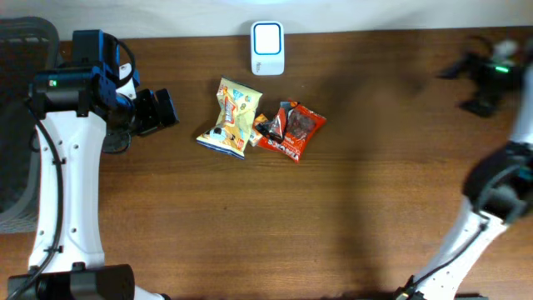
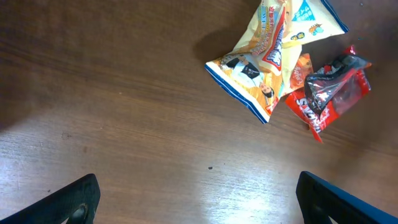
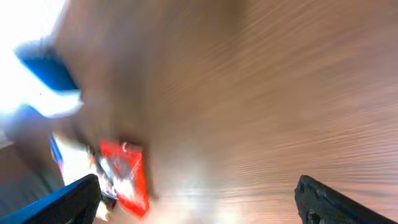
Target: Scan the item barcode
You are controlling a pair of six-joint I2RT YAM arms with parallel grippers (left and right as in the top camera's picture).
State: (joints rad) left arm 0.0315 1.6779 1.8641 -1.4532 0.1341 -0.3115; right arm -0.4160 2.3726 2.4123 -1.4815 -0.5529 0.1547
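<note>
Dark brown wood table, grain running across; pale strip of wall along the top edge of the overhead view. Scanner, white w/ a blue-lit face, stands top centre at the table's back edge. Just below it, approx. mid-frame, lie two snack bags: yellow bag on the left, red bag on the right, edges overlapping, a small orange piece showing between them. Both lie flat on the wood, touched by neither arm.

Left gripper is at the left of the frame, level w/ the bags and pointing toward them, near but apart. Left wrist view: its fingers sit in the two bottom corners, spread wide, only bare wood between; yellow bag w/ blue trim upper right, red bag beside it, crumpled.

Right gripper is in the upper right corner of the overhead view, blurred, well apart from bags and scanner. Right wrist view is v. blurred: fingers in the bottom corners, spread wide, nothing between; red bag lower left, blue-and-white scanner upper left.
</note>
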